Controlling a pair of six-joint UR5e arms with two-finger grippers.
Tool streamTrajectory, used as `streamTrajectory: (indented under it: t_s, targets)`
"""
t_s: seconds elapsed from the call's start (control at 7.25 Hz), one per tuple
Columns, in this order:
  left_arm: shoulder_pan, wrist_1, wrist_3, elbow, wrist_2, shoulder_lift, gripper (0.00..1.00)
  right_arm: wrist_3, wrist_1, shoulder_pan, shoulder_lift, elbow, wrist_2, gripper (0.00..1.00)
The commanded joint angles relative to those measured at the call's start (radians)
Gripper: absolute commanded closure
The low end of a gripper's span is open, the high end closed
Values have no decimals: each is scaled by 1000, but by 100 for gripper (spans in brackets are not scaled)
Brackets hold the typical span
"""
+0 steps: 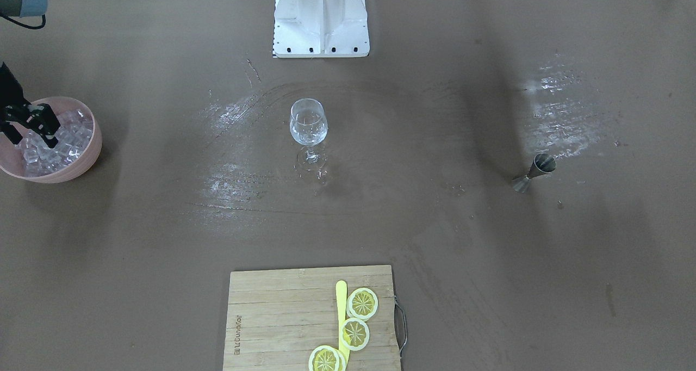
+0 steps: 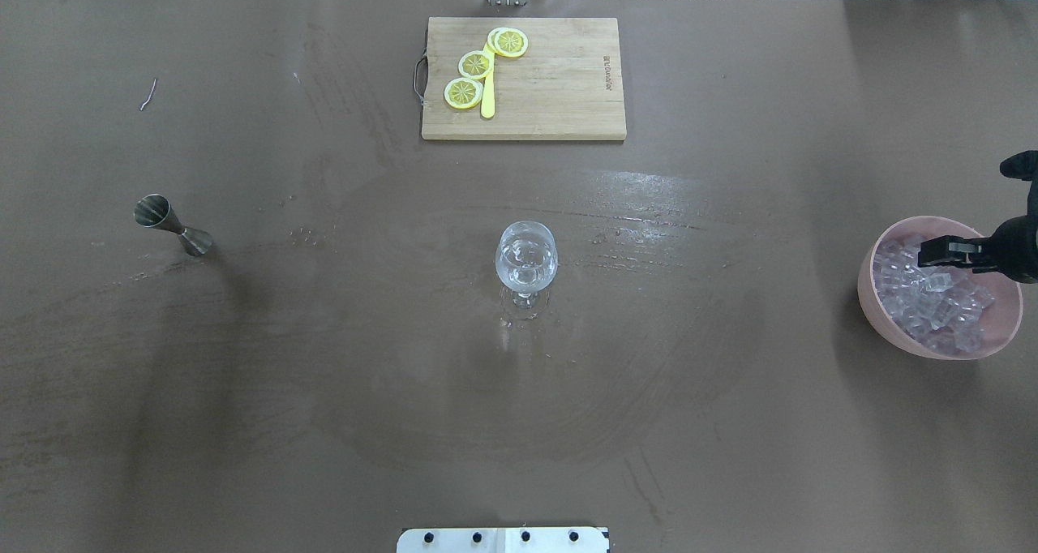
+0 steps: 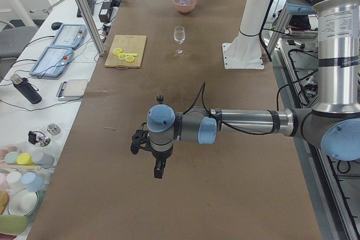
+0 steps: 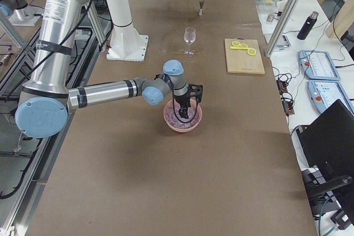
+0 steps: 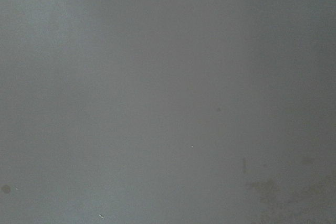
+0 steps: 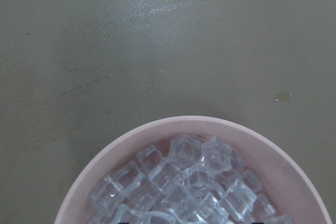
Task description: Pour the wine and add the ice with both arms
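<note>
A pink bowl (image 2: 880,310) full of ice (image 2: 932,293) stands at the table's right end; the right wrist view looks down on the same ice (image 6: 189,182). My right gripper (image 2: 945,251) hangs over the bowl with its fingertips above the top cubes, and its jaws look open (image 1: 32,129). A stemmed glass (image 2: 526,257) stands upright mid-table with a little clear wine in it, hardly visible. My left gripper (image 3: 158,172) points down over bare table at the left end; I cannot tell whether it is open or shut. The left wrist view shows only blurred table.
A steel jigger (image 2: 172,225) stands upright on the left side of the table. A wooden cutting board (image 2: 559,83) with lemon slices (image 2: 476,64) and a yellow stick lies at the far edge. The white pedestal (image 1: 321,23) sits at the near edge. Wet streaks surround the glass.
</note>
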Motion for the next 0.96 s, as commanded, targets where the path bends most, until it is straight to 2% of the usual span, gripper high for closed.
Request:
streamTrajectory:
  t_s: [0.0,0.55,0.83]
  targets:
    - [0,1,0,0,0,0,2,2,58,-11,1,-38,-4,30]
    - [2,0,0,0,0,0,2,-5,64,-37,-6,-30,-7,33]
    - [2,0,2,0,0,0,2,-7,62,-39,-20,-21,-7,44]
